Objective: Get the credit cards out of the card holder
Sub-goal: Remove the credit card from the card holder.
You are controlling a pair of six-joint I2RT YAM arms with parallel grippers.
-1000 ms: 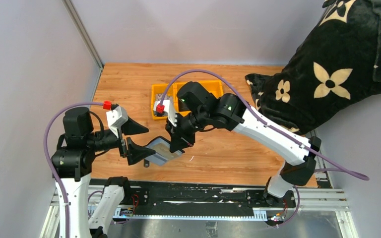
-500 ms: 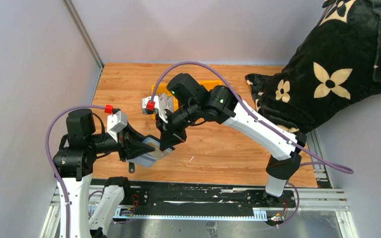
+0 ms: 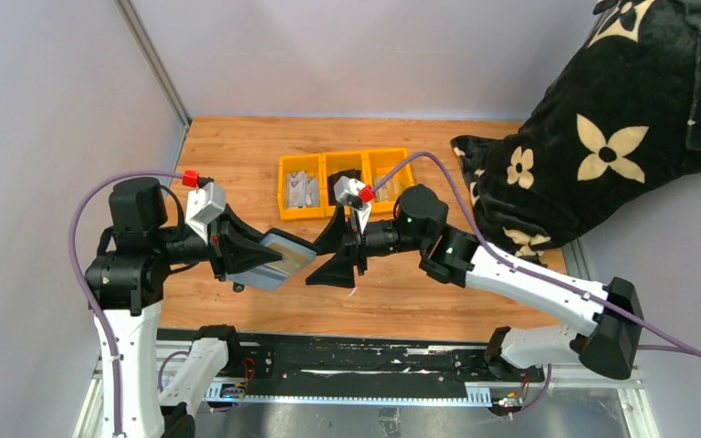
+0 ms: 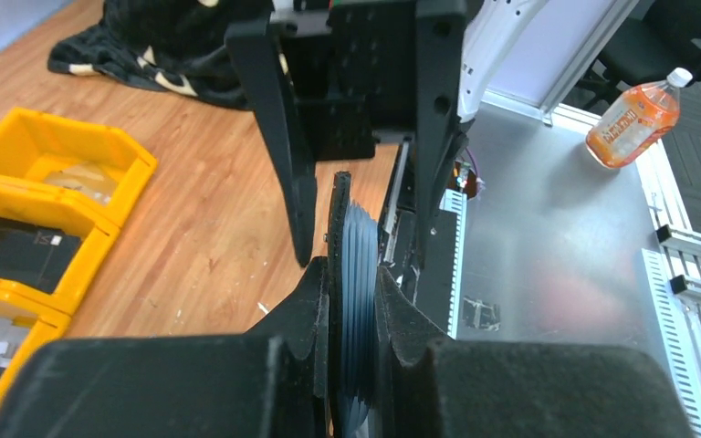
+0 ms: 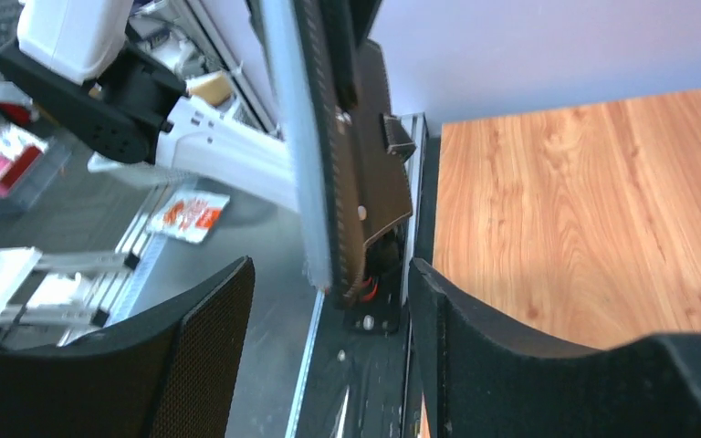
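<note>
The card holder (image 3: 269,262) is held above the table's near left side, tilted, with my left gripper (image 3: 237,255) shut on it. The credit cards (image 3: 283,245) lie in it as a silvery grey stack. Seen from the left wrist, the holder's black edge (image 4: 338,265) and the cards' bluish-grey edges (image 4: 361,292) are pinched between the left gripper (image 4: 354,301) pads. My right gripper (image 3: 330,255) stands open just right of the holder, apart from it. In the right wrist view the holder (image 5: 360,182) and a card edge (image 5: 292,146) stand edge-on ahead of the open right gripper (image 5: 329,365).
A yellow three-compartment tray (image 3: 347,153) sits behind the grippers, with small items in it; it also shows at the left as the tray (image 4: 55,151). A black flower-patterned cushion (image 3: 602,137) fills the right back. An orange bottle (image 4: 634,119) lies off the table.
My left gripper has shut on the card holder and lifted it slightly left. The right gripper has let go and opened.
</note>
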